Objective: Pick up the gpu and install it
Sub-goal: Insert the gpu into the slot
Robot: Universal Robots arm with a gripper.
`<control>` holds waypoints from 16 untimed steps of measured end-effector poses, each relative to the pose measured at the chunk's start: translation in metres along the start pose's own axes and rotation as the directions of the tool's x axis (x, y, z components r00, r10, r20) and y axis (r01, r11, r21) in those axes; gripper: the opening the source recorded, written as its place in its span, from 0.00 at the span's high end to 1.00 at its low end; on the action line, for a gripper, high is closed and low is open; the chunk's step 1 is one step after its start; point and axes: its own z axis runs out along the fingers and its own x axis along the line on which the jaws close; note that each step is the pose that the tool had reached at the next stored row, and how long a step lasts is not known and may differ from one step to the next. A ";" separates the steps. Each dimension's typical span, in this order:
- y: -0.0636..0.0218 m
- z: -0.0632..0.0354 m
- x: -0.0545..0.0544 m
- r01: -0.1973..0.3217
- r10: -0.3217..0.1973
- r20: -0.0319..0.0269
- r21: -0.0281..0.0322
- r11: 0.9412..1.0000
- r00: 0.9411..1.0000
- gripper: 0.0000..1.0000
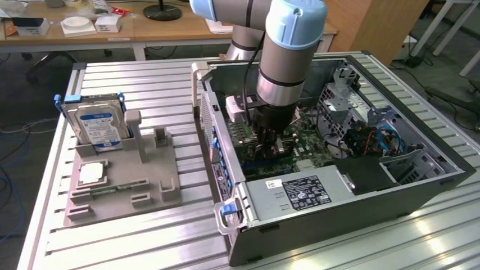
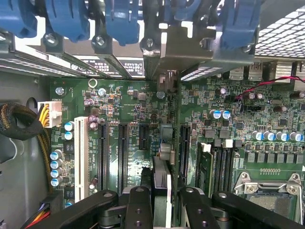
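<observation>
1. We find the tool (image 2: 162,202) opening around the gpu (image 2: 164,143), which stands edge-on above the motherboard (image 2: 128,102) inside the open case (image 1: 420,194).
2. In the wrist view the gpu's silver bracket (image 2: 186,52) stands against the rear slot wall, under a row of blue clips (image 2: 71,19).
3. We cannot tell whether the card's edge is seated in a slot; the tool's fingers (image 2: 138,205) hide its near end.
4. Labels: a white sticker on the power supply (image 1: 300,194) carries print too small to read. The drive (image 1: 98,126), upright in the grey tray (image 1: 127,185) on the desk (image 1: 143,84), bears a blue-white label, also unreadable.
5. Board lettering near the white slot (image 2: 81,157) is present but illegible.
6. In the exterior view the arm (image 1: 289,56) hides the gpu and part of the motherboard.
</observation>
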 end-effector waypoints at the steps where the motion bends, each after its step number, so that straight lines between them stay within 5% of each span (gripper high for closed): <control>1: 0.0003 0.0001 0.000 0.000 0.000 0.000 0.000 1.000 1.000 0.73; 16: 0.0009 0.0008 0.000 0.000 0.000 0.000 0.000 1.000 1.000 0.73</control>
